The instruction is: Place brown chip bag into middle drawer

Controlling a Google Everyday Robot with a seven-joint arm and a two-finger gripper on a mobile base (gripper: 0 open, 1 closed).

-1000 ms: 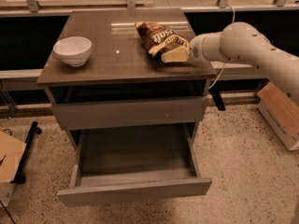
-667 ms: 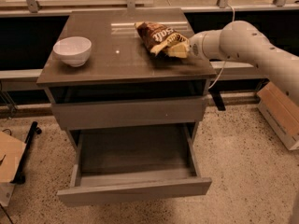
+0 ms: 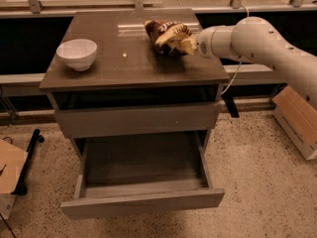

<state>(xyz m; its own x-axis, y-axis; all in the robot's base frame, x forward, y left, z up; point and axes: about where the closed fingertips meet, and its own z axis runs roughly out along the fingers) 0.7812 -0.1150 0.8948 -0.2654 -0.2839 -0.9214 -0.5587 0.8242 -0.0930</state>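
Note:
The brown chip bag (image 3: 166, 33) is at the back right of the cabinet top (image 3: 124, 68), crumpled, with cream panels facing the arm. My gripper (image 3: 186, 44) comes in from the right on the white arm (image 3: 247, 36) and is shut on the bag's right end, holding it tilted just above the top. The middle drawer (image 3: 143, 202) is pulled open below, its grey inside (image 3: 143, 160) bare. The drawer front above it (image 3: 136, 119) is shut.
A white bowl (image 3: 77, 53) stands at the left of the cabinet top. A cardboard box (image 3: 297, 120) lies on the floor at the right. Flat cardboard (image 3: 10, 170) and a black leg (image 3: 29, 152) are at the left. A railing runs behind.
The bag has shifted slightly left and up off the cabinet top with my gripper on it. The bowl and the drawers have not moved.

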